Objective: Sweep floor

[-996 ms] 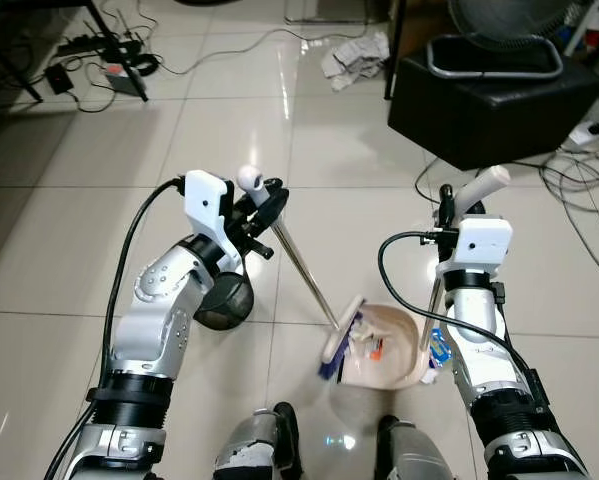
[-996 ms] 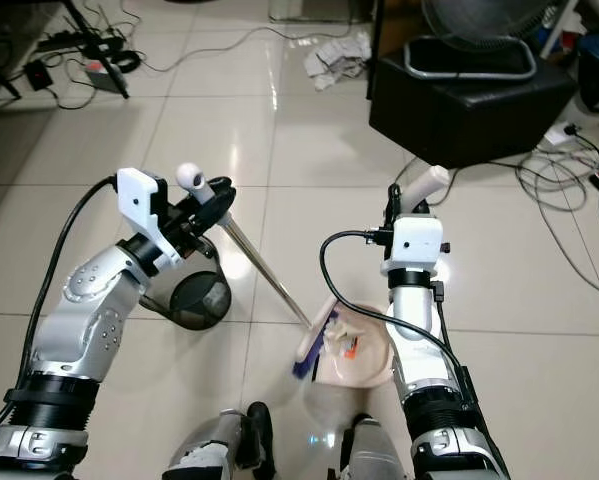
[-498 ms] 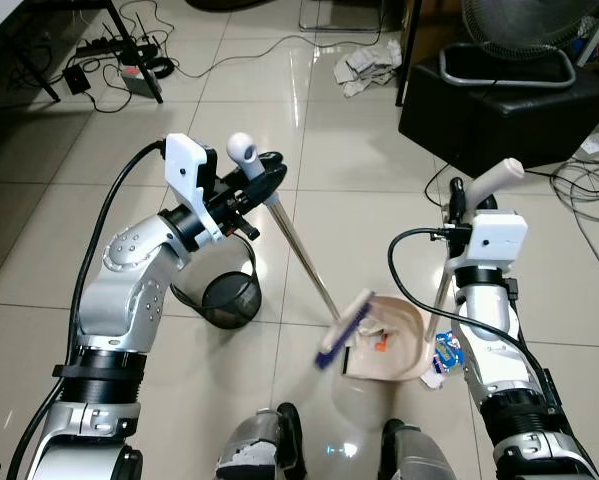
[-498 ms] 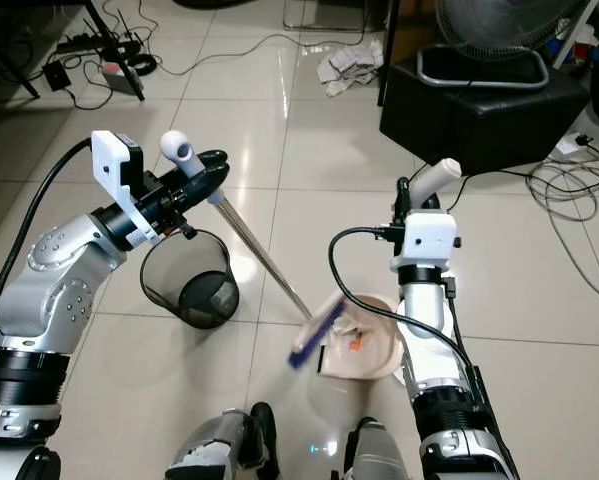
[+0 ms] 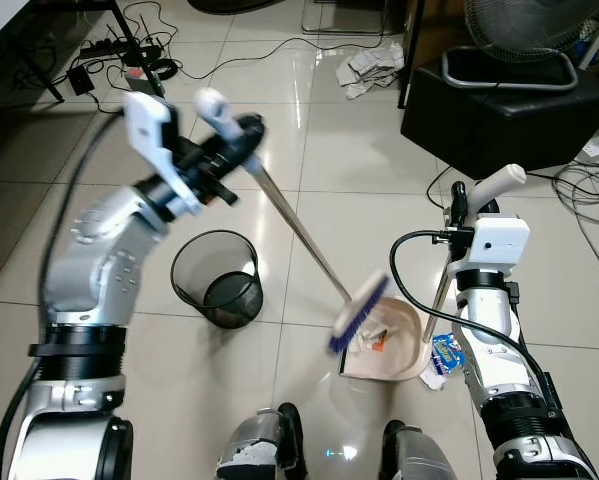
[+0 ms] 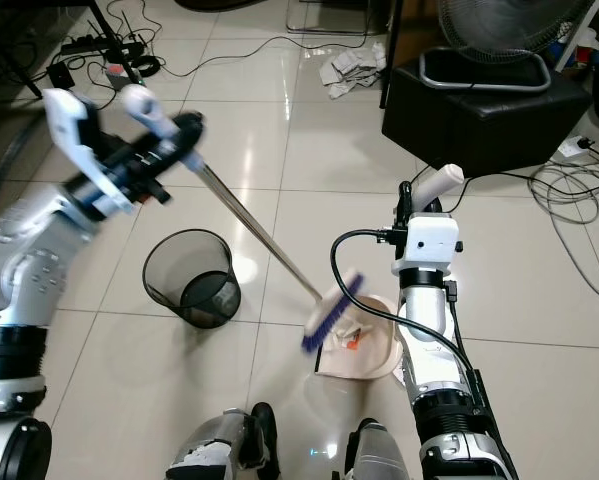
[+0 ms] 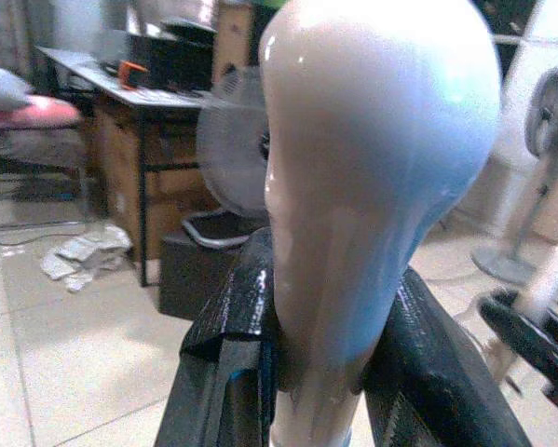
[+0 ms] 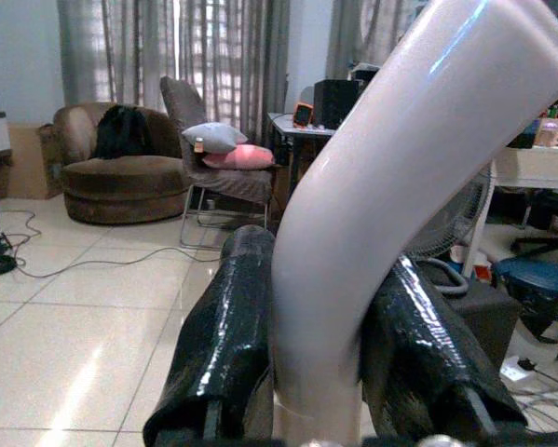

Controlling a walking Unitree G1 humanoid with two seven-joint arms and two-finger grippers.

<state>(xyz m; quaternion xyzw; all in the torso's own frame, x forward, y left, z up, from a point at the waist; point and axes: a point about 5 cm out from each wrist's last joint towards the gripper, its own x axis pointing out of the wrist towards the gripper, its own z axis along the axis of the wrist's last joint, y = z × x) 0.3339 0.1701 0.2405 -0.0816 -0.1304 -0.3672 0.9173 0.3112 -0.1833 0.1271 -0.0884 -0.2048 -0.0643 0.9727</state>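
Lifted since a moment ago: broom [image 5: 309, 240] head clear of the dustpan [image 5: 394, 345], left gripper [image 5: 219, 150] clenched on its handle. Right gripper [image 5: 467, 205] clamped on dustpan handle. Risk: swinging bristles flicking litter out, or clipping the wastebasket [image 5: 217, 278].

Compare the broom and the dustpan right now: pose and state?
The broom runs slanted from the raised left gripper, its blue head lifted above the pan; the dustpan rests on the floor. The dustpan holds litter; the broom head looks bare. The broom's handle is a long metal rod; the dustpan's is shorter, upright. Both have pale grip ends, each clamped, the dustpan's by the right gripper.
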